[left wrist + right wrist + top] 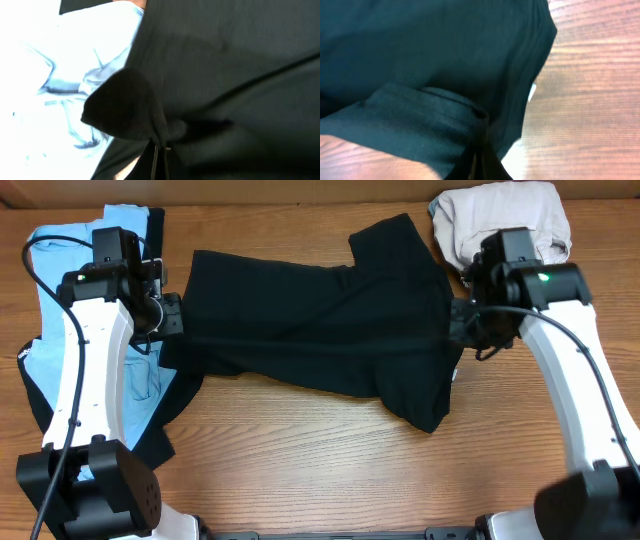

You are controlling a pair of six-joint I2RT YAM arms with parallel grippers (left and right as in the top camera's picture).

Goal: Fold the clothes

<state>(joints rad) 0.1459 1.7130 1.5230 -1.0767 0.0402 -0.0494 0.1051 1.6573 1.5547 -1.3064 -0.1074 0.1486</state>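
We count one black T-shirt (320, 330) bearing one white label (532, 92); one light-blue garment (140, 390), whose folds may conceal a second; one pale beige garment (500, 210); and dark fabric (155, 442) beneath the blue, which we cannot tell apart as a separate piece. There are two arms, left arm (90, 350) and right arm (575, 360); two grippers, left gripper (172, 315) and right gripper (460, 320); and one table (330, 470).

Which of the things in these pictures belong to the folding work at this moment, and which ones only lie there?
In the job: black T-shirt; left tool and right tool, each pinching one end of it.

Lying about: light-blue T-shirt on the left side; off-white garment at the far right.
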